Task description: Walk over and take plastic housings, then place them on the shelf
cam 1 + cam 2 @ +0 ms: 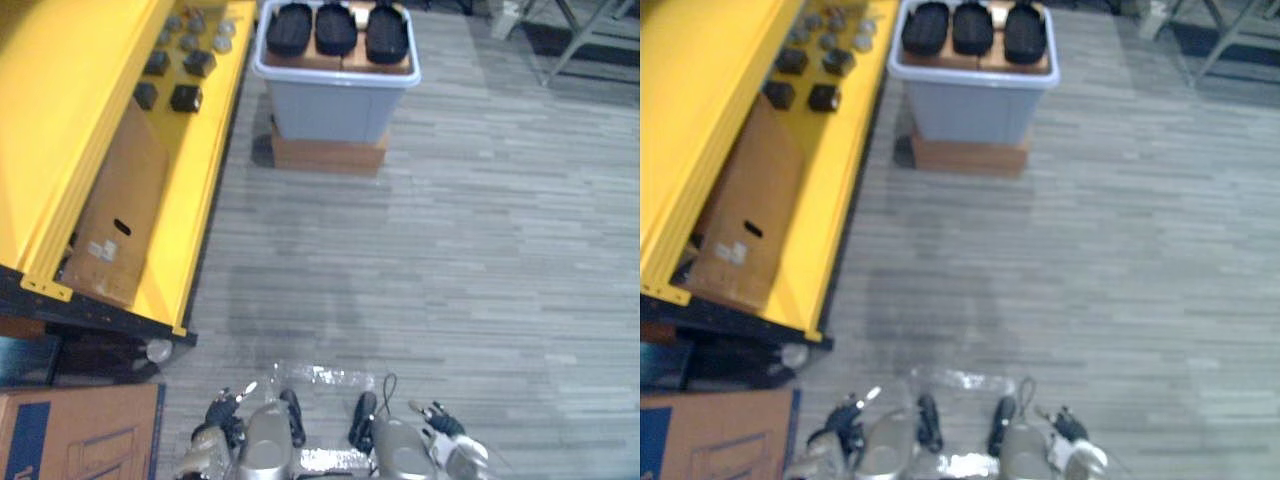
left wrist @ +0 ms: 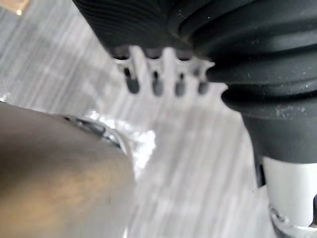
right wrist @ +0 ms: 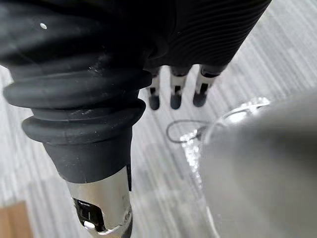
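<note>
I had carried nothing yet. Three black oval plastic housings (image 1: 336,30) lay across the top of the grey plastic bin (image 1: 335,105), ahead beside the yellow shelf (image 1: 60,120). My left hand (image 2: 157,84) and right hand (image 3: 176,96) hung slack and empty. Walking, taking and shelving were all left.

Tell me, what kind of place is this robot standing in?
Likely a warehouse or factory stockroom: a yellow shelf holds small dark parts, a grey bin carries black plastic housings, and a cardboard box sits by the shelf.
</note>
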Available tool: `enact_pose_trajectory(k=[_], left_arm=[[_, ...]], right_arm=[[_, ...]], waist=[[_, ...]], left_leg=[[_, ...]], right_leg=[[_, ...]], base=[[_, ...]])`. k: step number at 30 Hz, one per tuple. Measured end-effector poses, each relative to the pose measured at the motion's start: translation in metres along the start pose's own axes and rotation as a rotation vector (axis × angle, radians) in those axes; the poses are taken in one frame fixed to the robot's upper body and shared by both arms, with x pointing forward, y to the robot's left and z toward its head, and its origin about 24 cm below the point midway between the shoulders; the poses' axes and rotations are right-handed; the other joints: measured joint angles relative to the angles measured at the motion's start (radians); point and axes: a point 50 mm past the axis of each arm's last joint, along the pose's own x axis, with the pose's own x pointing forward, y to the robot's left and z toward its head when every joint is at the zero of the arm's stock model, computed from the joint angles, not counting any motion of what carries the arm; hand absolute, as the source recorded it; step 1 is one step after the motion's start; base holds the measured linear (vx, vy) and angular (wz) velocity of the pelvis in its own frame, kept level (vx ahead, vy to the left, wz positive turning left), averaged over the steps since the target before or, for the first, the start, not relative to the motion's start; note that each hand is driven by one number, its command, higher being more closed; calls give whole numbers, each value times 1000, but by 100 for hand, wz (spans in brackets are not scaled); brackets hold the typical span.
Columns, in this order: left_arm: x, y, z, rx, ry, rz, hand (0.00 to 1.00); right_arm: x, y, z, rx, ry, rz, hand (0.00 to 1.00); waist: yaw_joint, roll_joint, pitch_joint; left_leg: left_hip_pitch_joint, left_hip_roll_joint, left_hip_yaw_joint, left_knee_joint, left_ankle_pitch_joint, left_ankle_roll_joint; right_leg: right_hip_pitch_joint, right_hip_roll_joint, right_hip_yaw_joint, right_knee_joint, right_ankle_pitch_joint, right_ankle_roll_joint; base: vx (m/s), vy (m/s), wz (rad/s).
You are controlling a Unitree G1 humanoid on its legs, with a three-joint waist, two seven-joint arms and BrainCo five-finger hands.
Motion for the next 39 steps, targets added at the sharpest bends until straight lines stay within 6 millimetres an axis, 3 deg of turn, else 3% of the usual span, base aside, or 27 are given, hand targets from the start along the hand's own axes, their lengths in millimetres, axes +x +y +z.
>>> enact_pose_trajectory(k=[4, 6, 7, 9, 11, 13, 16, 17, 18, 20, 22, 23, 24, 25, 27, 28, 29, 30, 31, 33, 34, 36, 37, 38, 39], left_arm=[[-1, 6, -10, 3, 32, 38, 0], [-1, 8, -8, 50, 28, 56, 0], [-1, 9, -8, 93, 26, 63, 0], [-1, 19, -9, 140, 28, 90, 0], [0, 24, -5, 151, 20, 108, 0], [1, 16, -2, 145, -1, 89, 0], [1, 6, 0, 130, -15, 60, 0], [1, -2, 2, 78, -28, 49, 0], [0, -11, 3, 61, -36, 40, 0], [-3, -24, 0, 60, -28, 18, 0], [-4, -29, -6, 50, 7, 19, 0], [-5, -25, -16, 38, 56, 38, 0], [-5, -21, -18, -4, 71, 57, 0], [-5, -18, -18, -23, 68, 66, 0], [-8, -2, -27, -91, 90, 116, 0], [-9, 3, -28, -115, 86, 134, 0], [-12, 16, -35, -124, 97, 168, 0], [-15, 24, -43, -130, 120, 190, 0], [-24, 39, -69, -133, 199, 233, 0], [-30, 54, -80, -96, 230, 256, 0], [-30, 57, -78, -91, 219, 252, 0], [-30, 59, -77, -85, 206, 254, 0], [-29, 56, -75, -88, 194, 247, 0], [-27, 50, -72, -90, 171, 232, 0], [-26, 48, -68, -89, 142, 225, 0]], right_arm=[[0, 2, -3, 4, 24, 6, 0], [0, 3, -6, 32, 46, 2, 0], [-2, 1, -12, 75, 71, -8, 0], [-4, -4, -20, 103, 100, -20, 0], [-12, -16, -41, 124, 162, -54, 0], [-28, -33, -74, 179, 270, -119, 0], [-52, -42, -120, 193, 448, -163, 0], [-65, -44, -140, 166, 538, -173, 0], [-75, -47, -153, 127, 615, -173, 0], [-80, -47, -159, 124, 651, -162, 0], [-71, -46, -148, 108, 604, -156, 0], [-61, -47, -133, 87, 534, -152, 0], [-55, -56, -119, 43, 471, -162, 0], [-51, -60, -110, 29, 428, -171, 0], [-34, -73, -65, -76, 282, -183, 0], [-33, -75, -60, -82, 263, -190, 0], [-27, -75, -43, -72, 185, -193, 0], [-23, -72, -29, -75, 130, -186, 0], [-13, -59, -2, -81, 21, -143, 0], [-5, -41, 23, -88, -68, -84, 0], [-1, -31, 36, -87, -99, -61, 0], [2, -24, 44, -109, -114, -36, 0], [3, -21, 45, -113, -119, -27, 0], [3, -19, 45, -117, -109, -16, 0], [4, -18, 39, -132, -80, -9, 0]], waist=[[-1, -8, -45], [-5, -16, -42], [-9, -19, -40], [-23, -41, -38], [-34, -72, -43], [-37, -80, -44], [-59, -89, -51], [-68, -71, -52], [-92, -30, -77], [-111, 16, -96], [-112, 37, -87], [-104, 34, -79], [-90, 37, -77], [-76, 35, -77], [-31, 30, -73], [-24, 32, -72], [-1, 43, -61], [6, 47, -51], [14, 48, -50], [21, 21, -46], [45, 4, -33], [70, -16, -42], [74, -25, -48], [78, -32, -49], [77, -35, -47]], left_leg=[[19, -6, -2, -23, -1, 0], [36, -1, 0, -27, -11, 12], [67, 15, 1, -31, -29, 25], [128, 40, 6, -27, -61, 11], [147, 66, 2, -24, -75, -7], [157, 82, -2, -5, -100, -36], [185, 90, -16, 47, -168, -76], [210, 108, -18, 68, -206, -99], [213, 145, -27, 75, -229, -117], [207, 193, -36, 153, -213, -119], [100, 262, -45, 433, -61, -91], [49, 285, -53, 555, -33, -96], [9, 260, -57, 553, -53, -112], [-7, 228, -60, 517, -58, -105], [-84, 94, -85, 228, -43, -108], [-103, 70, -100, 146, -24, -110], [-120, 44, -135, -13, 58, -106], [-114, 38, -148, -42, 121, -104], [-74, 18, -141, -68, 175, -56], [-72, -1, -119, -23, 122, -36], [-73, -9, -112, 23, 90, -19], [-71, -30, -119, 70, 41, 6], [-69, -45, -125, 82, 11, 22], [-55, -54, -128, 89, -17, 25], [-24, -62, -138, 92, -48, 45]], right_leg=[[13, -4, -9, 5, -7, 5], [-18, -22, -6, 106, -22, 23], [-61, -35, -5, 228, -27, 27], [-85, -38, -6, 273, -70, 13], [-125, -31, -6, 157, -41, 37], [-158, -30, -3, 4, 42, 65], [-160, -30, 49, -62, 62, 59], [-161, -12, 97, -22, 109, 21], [-196, 10, 101, 74, 106, 1], [-204, 38, 85, 155, 65, -35], [-145, 45, 68, 161, 17, -58], [-76, 45, 64, 126, 13, -61], [8, 38, 54, 71, 12, -62], [35, 29, 55, 43, 12, -62], [93, -4, 80, -34, 6, -56], [100, -6, 81, -46, -4, -45], [111, -7, 108, -50, -25, -20], [121, -7, 129, -51, -35, -10], [144, -9, 158, -54, -48, 3], [155, -40, 154, -43, -63, 11], [184, -54, 153, -59, -69, 33], [213, -74, 141, -59, -77, 56], [199, -94, 136, 1, -100, 94], [142, -125, 133, 168, -139, 138], [49, -167, 121, 408, -131, 145]], base=[[90, -8, 4], [4, 17, -3], [-9, 45, -13], [31, 4, -12], [89, -86, 7], [151, -85, 8], [361, -194, 9], [427, -253, 11], [436, -253, 17], [467, -197, 26], [478, -211, 15], [479, -156, 29], [483, -119, 22], [439, -52, -2], [350, 27, -32], [338, 129, -38], [285, 147, -47], [390, 199, -87], [413, 159, -66], [421, 136, -23], [400, 119, 7], [382, 122, 19], [337, 129, 28], [393, 153, 26], [319, 109, 18]])
